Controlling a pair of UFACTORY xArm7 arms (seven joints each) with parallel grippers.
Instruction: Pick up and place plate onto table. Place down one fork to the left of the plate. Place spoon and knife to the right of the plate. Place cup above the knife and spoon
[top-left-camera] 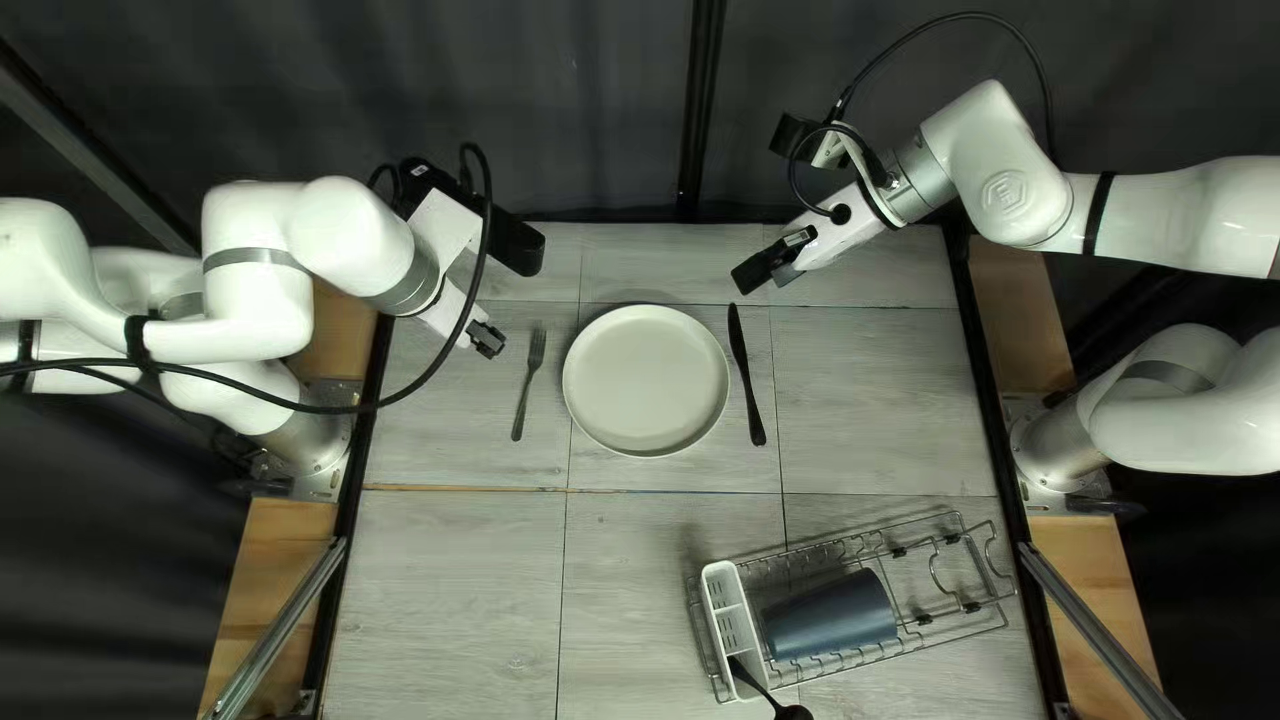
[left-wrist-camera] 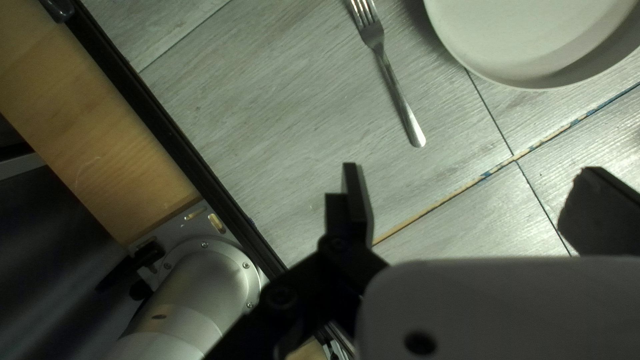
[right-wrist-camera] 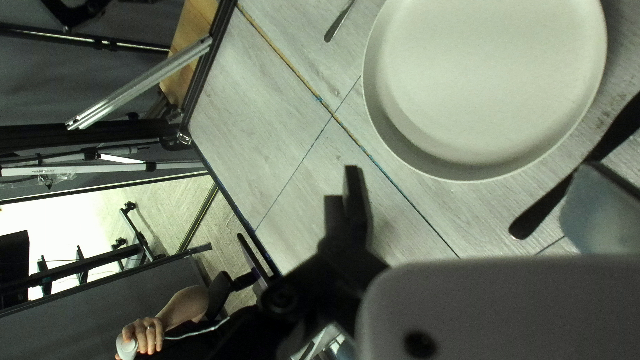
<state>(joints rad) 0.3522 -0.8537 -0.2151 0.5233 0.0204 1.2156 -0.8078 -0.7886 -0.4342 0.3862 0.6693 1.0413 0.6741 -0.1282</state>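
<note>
High slanted overview, two closer downward wrist views, plate [top-left-camera: 646, 379] in all.

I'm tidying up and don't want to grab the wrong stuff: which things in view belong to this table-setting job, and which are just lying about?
For the job:
- plate
- fork
- knife
- black spoon
- blue cup

Not to be set out:
- wire rack, holding the cup
- white cutlery holder, holding the spoon
</note>
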